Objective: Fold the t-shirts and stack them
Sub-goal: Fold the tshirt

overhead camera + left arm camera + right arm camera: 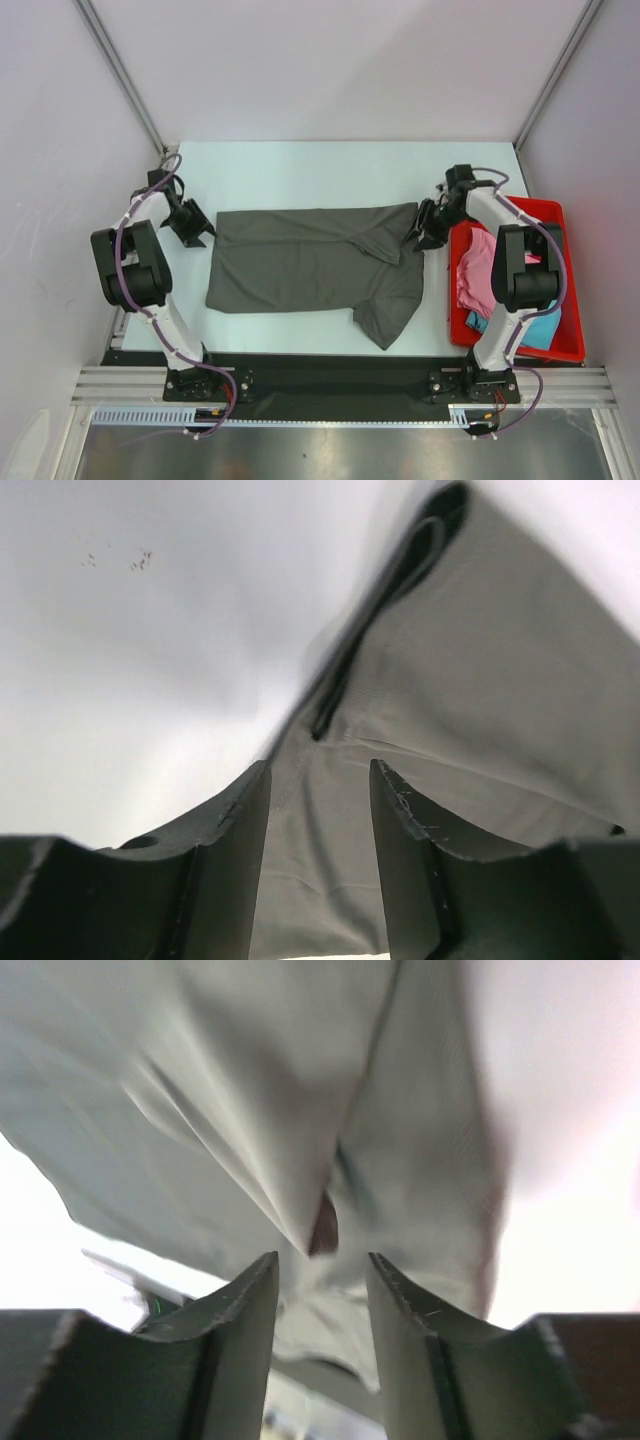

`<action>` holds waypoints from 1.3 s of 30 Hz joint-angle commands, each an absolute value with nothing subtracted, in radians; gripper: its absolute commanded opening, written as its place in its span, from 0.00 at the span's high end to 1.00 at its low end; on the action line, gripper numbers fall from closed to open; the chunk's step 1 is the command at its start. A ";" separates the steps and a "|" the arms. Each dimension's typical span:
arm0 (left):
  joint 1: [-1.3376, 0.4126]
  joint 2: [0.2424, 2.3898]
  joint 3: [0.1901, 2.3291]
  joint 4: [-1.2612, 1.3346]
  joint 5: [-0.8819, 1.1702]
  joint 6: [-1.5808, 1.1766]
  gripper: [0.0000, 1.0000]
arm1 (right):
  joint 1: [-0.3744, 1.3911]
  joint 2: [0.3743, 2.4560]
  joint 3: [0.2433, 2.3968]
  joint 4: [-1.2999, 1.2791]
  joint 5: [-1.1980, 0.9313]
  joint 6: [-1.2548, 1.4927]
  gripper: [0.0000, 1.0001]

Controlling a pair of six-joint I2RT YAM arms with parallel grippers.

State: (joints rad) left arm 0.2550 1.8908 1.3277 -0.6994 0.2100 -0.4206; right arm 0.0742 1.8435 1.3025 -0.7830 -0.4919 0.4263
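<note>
The dark charcoal-grey t-shirt [310,265] lies on the white table with its far side folded over, one sleeve pointing to the near right. My left gripper [200,232] is at the shirt's far left corner. In the left wrist view the left gripper [318,780] has its jaws apart with the grey cloth [480,680] between them. My right gripper [420,232] is at the shirt's far right corner. In the right wrist view the right gripper [322,1265] has its jaws apart with folds of cloth [250,1110] between them. The pink t-shirt [478,270] and the turquoise-blue t-shirt [540,328] lie crumpled in the tray.
The red plastic tray [540,208] stands at the table's right edge, just right of my right gripper. White walls with metal posts enclose the table on three sides. A black strip runs along the near edge by the arm bases.
</note>
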 commanded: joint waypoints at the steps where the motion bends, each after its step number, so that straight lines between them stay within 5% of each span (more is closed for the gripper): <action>1: 0.253 1.792 1.331 -0.683 0.216 -0.399 0.51 | 0.022 1.848 1.425 -0.669 -0.414 0.445 0.53; 8: 0.226 1.926 1.422 -0.501 0.544 -0.449 0.66 | 0.008 2.110 1.745 -0.650 -0.371 0.436 0.49; 16: 0.190 2.121 1.580 -0.522 0.621 -0.482 0.72 | 0.008 2.301 1.933 -0.689 -0.382 0.400 0.49; 25: 0.192 2.230 1.660 -0.675 0.468 -0.506 0.82 | 0.008 2.313 1.924 -0.673 -0.368 0.410 0.66; 29: 0.195 2.235 1.651 -0.683 0.394 -0.514 0.81 | 0.008 2.322 1.918 -0.672 -0.321 0.407 0.99; 39: 0.206 2.217 1.664 -0.677 0.351 -0.492 0.83 | 0.008 2.284 1.861 -0.631 -0.213 0.387 1.00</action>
